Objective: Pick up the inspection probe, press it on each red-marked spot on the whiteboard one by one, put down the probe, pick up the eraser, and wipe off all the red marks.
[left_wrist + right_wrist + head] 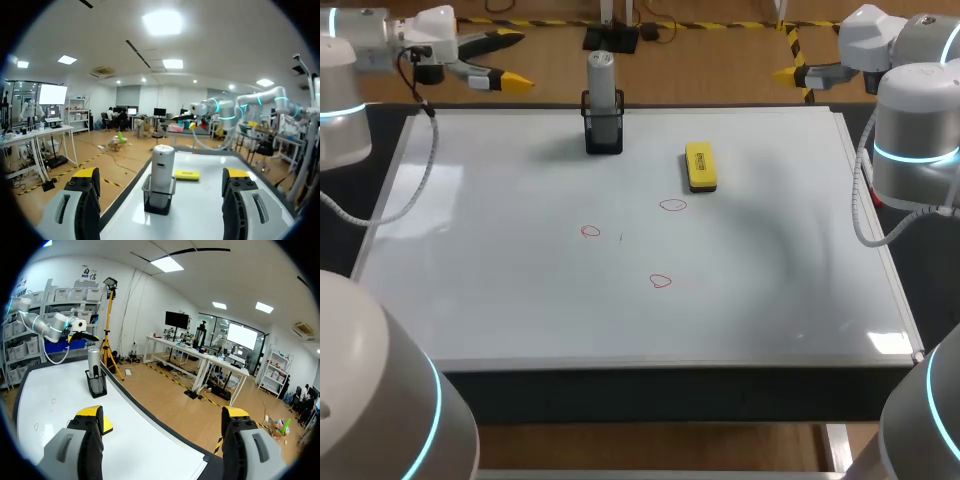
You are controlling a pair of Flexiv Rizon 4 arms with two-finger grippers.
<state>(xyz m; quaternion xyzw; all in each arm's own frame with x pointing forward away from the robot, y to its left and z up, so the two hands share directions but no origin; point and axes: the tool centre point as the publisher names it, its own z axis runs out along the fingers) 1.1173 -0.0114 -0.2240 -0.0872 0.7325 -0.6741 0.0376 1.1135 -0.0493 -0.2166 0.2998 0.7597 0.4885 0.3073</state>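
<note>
1. Head view: The inspection probe [602, 80] stands upright in its black holder [604, 134] at the far edge of the whiteboard [500, 300]. The yellow eraser [701, 166] lies flat to its right, apart from it. Three red marks are unwiped: one [590, 232] left of middle, one [672, 205] just before the eraser, and one [660, 282] nearest the front. The left gripper [510, 60] hangs beyond the far left corner, fingers apart and empty. I judge that the first step, taking the probe, is not yet begun.

2. Left wrist view: The fingers stand wide apart with nothing held. The probe in its holder is straight ahead, centred between the two yellow tips but well beyond them, and the eraser lies beyond it. This arm looks better placed for the pick. It should advance and descend, close on the grey body above the holder's rim, then lift straight up so the holder is not dragged.

3. Right wrist view: The right gripper [162, 415] is spread wide and empty over the board's edge. The probe is well ahead, and the eraser peeps out beside one finger. I judge that this arm should wait.
</note>
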